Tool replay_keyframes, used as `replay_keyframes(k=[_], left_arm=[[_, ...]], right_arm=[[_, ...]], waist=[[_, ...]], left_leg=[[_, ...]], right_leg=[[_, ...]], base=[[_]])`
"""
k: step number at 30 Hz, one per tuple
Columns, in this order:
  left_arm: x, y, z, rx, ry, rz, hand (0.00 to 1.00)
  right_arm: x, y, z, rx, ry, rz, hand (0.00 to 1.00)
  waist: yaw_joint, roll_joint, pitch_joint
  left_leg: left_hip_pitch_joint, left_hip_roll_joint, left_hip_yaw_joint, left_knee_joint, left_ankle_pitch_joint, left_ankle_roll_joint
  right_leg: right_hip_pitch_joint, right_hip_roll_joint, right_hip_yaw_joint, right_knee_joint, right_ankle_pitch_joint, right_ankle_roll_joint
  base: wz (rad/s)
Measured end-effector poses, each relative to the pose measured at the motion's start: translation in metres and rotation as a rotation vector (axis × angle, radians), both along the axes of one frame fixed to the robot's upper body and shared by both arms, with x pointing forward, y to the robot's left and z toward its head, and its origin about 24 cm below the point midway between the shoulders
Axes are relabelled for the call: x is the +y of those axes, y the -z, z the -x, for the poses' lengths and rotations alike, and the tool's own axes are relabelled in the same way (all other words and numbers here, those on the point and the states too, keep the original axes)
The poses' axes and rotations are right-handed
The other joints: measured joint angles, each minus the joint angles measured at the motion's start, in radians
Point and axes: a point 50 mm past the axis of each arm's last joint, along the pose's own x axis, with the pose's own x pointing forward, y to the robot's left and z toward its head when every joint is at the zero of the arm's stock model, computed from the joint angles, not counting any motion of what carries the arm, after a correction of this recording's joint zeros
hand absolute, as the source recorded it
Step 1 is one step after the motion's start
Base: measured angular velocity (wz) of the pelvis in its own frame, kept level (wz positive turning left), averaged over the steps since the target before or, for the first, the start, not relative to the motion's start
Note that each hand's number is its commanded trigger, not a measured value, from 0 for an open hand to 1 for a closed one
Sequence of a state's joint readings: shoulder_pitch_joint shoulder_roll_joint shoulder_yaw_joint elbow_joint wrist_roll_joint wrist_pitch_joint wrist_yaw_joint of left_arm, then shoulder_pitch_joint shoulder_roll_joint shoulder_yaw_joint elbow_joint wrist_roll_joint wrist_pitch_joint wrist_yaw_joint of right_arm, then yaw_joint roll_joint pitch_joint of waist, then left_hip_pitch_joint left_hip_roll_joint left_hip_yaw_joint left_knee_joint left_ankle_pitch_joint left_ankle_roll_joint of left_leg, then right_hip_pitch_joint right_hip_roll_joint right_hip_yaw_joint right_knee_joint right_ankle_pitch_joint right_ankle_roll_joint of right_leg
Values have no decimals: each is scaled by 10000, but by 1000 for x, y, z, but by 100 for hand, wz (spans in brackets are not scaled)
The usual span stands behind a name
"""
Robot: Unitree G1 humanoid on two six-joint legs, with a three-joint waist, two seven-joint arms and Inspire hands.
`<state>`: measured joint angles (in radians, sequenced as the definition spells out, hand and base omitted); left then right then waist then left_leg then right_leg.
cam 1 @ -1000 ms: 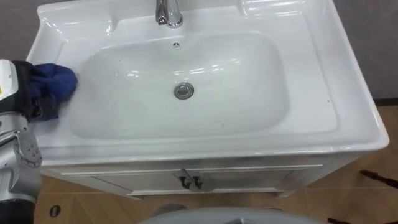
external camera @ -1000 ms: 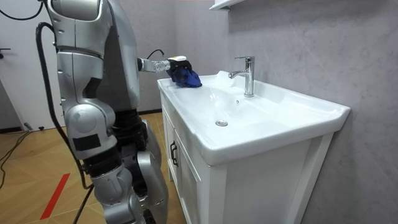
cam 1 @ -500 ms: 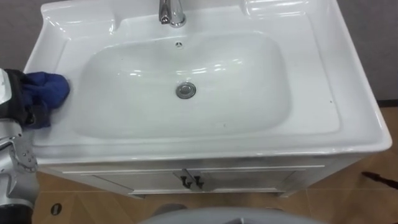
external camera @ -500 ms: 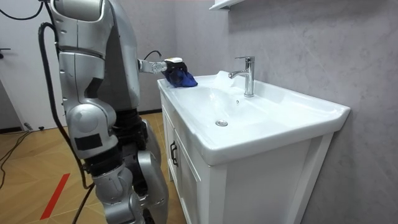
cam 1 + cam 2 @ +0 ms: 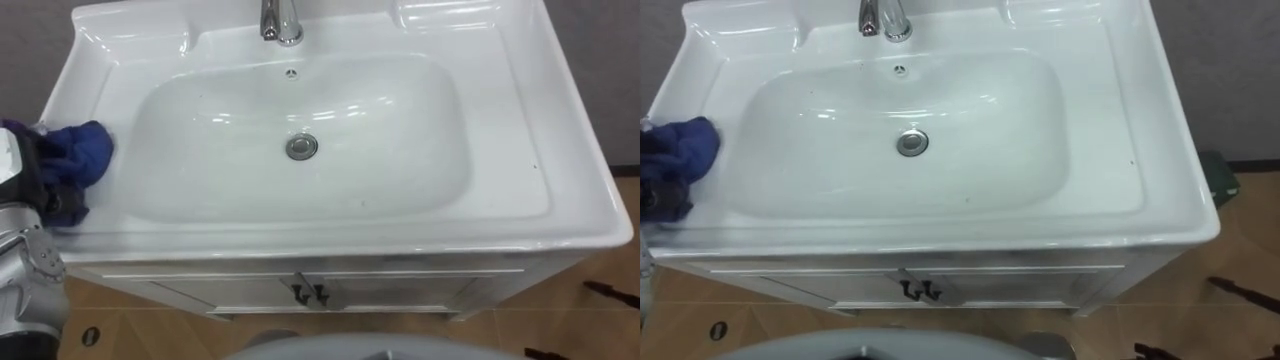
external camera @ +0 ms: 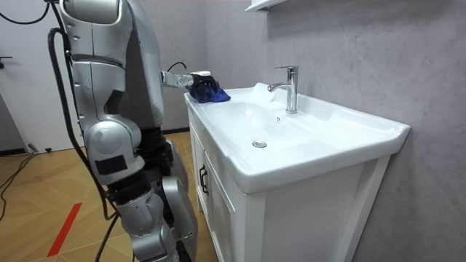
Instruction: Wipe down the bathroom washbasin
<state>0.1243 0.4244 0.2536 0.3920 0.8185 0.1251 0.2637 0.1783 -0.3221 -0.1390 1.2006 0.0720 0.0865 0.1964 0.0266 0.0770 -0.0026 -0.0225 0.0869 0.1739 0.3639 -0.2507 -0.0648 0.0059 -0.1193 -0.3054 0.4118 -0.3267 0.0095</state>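
Left hand (image 5: 45,192) opening to release a bunched blue cloth (image 5: 80,150), set down on the flat left rim of the white basin (image 5: 505,120), just outside the bowl's edge. Well apart from the cloth: chrome faucet (image 5: 280,20) upright at the middle of the back rim, small overflow hole (image 5: 291,72) just below it on the bowl's back wall, round drain (image 5: 301,147) at the bowl's centre. Underneath, a white cabinet (image 5: 410,288) with two dark handles (image 5: 308,294) side by side at the door seam, standing on a wooden floor (image 5: 140,335).
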Motion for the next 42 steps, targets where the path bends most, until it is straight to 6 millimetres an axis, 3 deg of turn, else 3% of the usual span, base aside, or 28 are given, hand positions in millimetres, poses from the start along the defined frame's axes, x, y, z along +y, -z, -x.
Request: replay_keyframes(k=[12,19,28,36,42], left_arm=[[-6,-8,-7,-1565,-236,1918,0],[-16,-26,-17,-3184,164,3219,0],[-29,-51,-27,-4632,1001,3768,0],[-30,-53,-28,-4847,1024,4059,0],[-28,-67,-35,-5441,1126,3902,0]], right_arm=[[0,0,-1,-176,-44,226,0],[3,1,-4,-290,-45,265,0],[5,2,2,-165,47,187,0],[6,3,1,-95,75,174,0],[6,4,7,151,138,230,0]], waist=[[-29,57,-8],[-233,55,65],[-325,59,74],[-499,49,97],[-308,120,90]], left_leg=[[93,-47,-147,-28,43,23],[86,-130,-232,-84,55,47],[195,-127,-267,-302,57,47],[343,-134,-408,-407,57,45],[304,-131,-417,-369,56,45]], right_leg=[[190,11,-37,-142,20,49],[334,0,-88,-379,97,167],[533,76,-180,-666,161,177],[819,140,-292,-883,196,182],[743,140,-238,-875,212,183]], base=[[2],[4],[0],[5],[-1]])
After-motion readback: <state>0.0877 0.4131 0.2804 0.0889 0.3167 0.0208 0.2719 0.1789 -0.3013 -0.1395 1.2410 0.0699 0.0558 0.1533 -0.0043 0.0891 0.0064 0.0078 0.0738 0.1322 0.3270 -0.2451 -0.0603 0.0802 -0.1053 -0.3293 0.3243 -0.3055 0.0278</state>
